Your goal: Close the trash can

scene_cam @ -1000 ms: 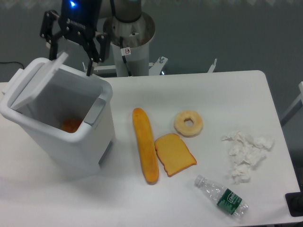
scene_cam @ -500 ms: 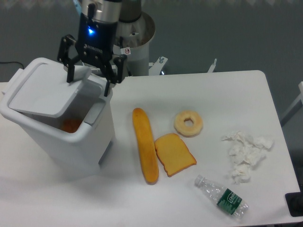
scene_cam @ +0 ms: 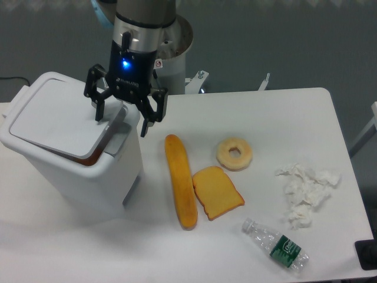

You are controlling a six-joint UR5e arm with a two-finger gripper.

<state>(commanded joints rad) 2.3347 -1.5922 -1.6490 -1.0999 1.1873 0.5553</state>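
Note:
The trash can (scene_cam: 88, 171) is a large white boxy bin at the left of the table. Its flat white lid (scene_cam: 59, 121) lies nearly down, with a narrow gap left along the right edge where something orange shows inside. My gripper (scene_cam: 122, 121) hangs over the lid's free right edge, fingers spread wide and open, nothing held between them. One fingertip (scene_cam: 99, 115) sits at the lid's surface, the other fingertip (scene_cam: 144, 128) hangs just past the bin's right side.
A long bread loaf (scene_cam: 180, 188), a toast slice (scene_cam: 217, 192) and a donut (scene_cam: 234, 154) lie mid-table. Crumpled tissues (scene_cam: 306, 191) and a plastic bottle (scene_cam: 275, 243) are at the right. The robot base (scene_cam: 165, 53) stands behind the bin.
My gripper has moved right and down, pushing the lid from upright to nearly flat over the bin opening.

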